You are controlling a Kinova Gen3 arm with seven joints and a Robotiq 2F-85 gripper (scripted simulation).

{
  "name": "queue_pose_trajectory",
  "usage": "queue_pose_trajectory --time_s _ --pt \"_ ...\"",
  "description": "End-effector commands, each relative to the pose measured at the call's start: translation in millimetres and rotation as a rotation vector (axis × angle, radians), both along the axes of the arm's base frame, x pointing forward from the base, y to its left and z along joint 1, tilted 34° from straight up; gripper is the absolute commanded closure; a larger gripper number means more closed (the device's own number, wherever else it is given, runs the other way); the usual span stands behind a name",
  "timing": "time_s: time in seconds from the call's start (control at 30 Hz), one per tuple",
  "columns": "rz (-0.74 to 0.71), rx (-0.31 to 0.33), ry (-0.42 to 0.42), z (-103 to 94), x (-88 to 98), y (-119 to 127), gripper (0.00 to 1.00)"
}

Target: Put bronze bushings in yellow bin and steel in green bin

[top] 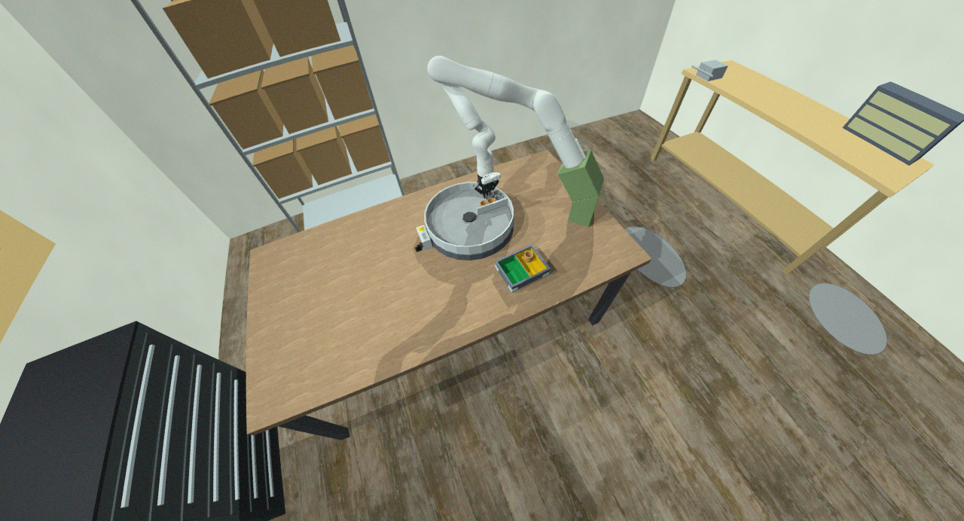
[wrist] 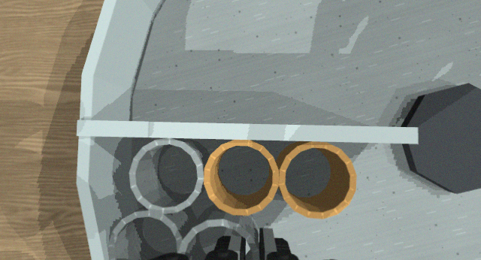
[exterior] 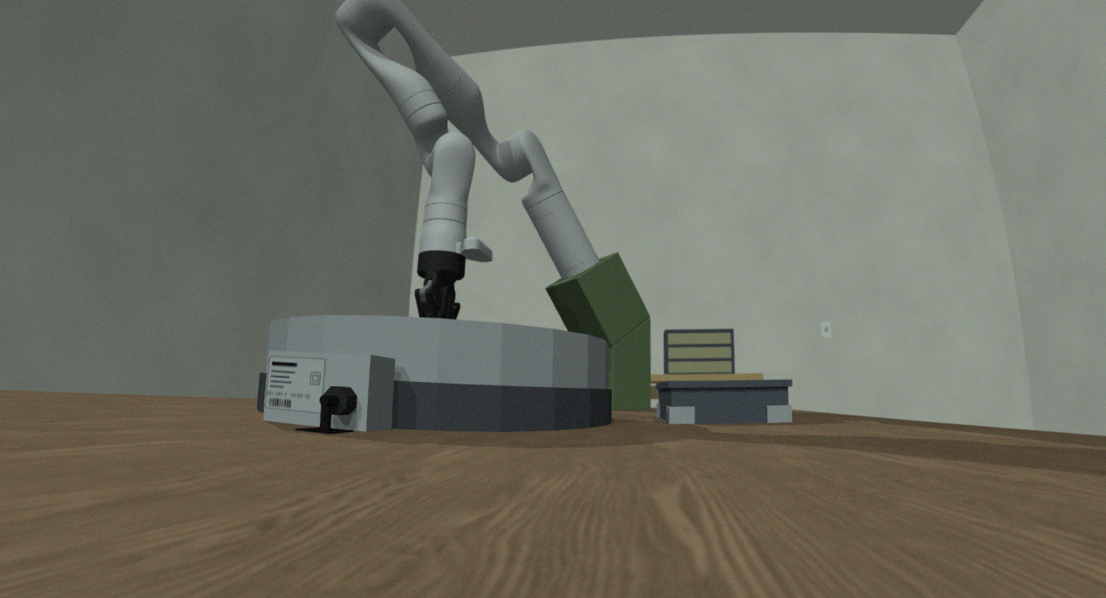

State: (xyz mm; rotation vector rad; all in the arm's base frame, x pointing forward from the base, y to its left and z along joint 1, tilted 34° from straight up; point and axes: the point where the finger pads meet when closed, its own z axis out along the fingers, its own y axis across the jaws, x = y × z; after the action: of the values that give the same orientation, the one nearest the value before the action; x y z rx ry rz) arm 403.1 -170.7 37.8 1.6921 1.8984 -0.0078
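Observation:
My gripper (top: 486,192) (exterior: 437,314) (wrist: 252,246) is shut on the wall of a steel bushing (wrist: 219,222), inside the turntable (top: 466,245) (exterior: 456,354) (wrist: 87,98). How far that bushing is off the turntable floor is unclear. Ahead of the fingers stand two touching bronze bushings, one in the middle (wrist: 213,177) and one at the right (wrist: 345,177). Left of them stands a steel bushing (wrist: 144,177), with another steel one (wrist: 144,213) partly in view below it. The green bin (top: 514,271) looks empty. The yellow bin (top: 538,266) holds a bronze bushing (top: 528,254).
A low divider (top: 494,206) (wrist: 188,129) runs beside the bushings toward the dark hub (top: 468,217) (wrist: 447,147). The turntable's raised rim surrounds them. A small white box (top: 423,236) (exterior: 294,378) adjoins the turntable. The arm's green base (top: 581,187) (exterior: 619,308) stands on the table.

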Motion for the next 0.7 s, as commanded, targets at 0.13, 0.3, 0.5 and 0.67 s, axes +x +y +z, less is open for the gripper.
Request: queue_pose_trajectory --time_s 0.13,0.3,0.5,0.67 --pt "0.000 0.000 -0.001 3.0 -1.1 1.3 1.00" --pt "0.000 0.000 -0.001 3.5 -1.4 1.6 1.00" --pt "0.000 0.000 -0.001 5.6 -2.4 2.5 1.00" --pt "0.000 0.000 -0.001 5.6 -2.4 2.5 1.00"
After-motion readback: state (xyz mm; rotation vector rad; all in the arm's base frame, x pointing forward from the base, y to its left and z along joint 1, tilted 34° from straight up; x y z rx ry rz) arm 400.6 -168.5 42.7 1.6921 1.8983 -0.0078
